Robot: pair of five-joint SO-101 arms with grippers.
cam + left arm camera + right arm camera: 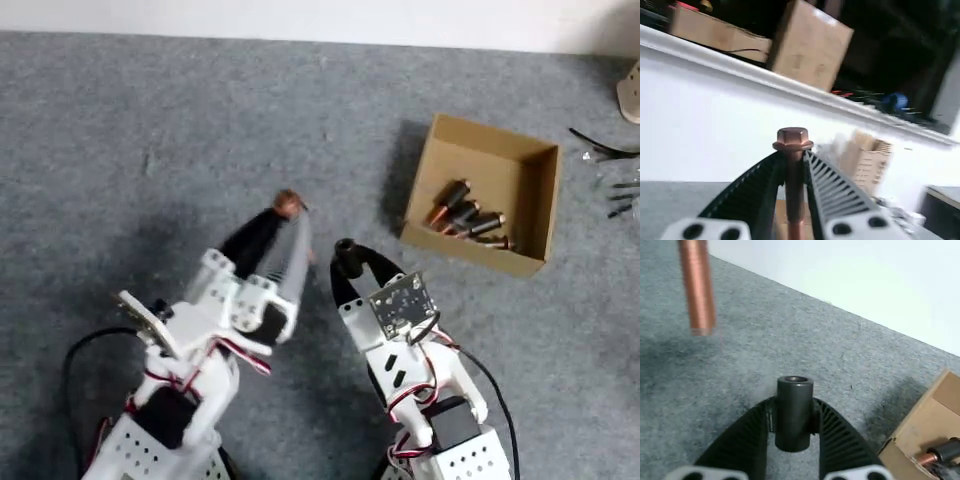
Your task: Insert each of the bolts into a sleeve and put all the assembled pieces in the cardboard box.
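My left gripper (285,215) is shut on a copper bolt (288,204), held upright with its hex head (792,138) above the fingertips. The bolt's shank (697,287) hangs over the carpet, up and to the side of the sleeve. My right gripper (347,262) is shut on a black sleeve (794,411), upright with its open bore facing up. The two grippers hang close together, apart by a small gap. The cardboard box (540,175) lies to the right and holds several assembled bolt-and-sleeve pieces (465,217).
Grey carpet covers the table. Small black screws and a cable (612,180) lie at the right edge beyond the box. A white wall runs along the far side.
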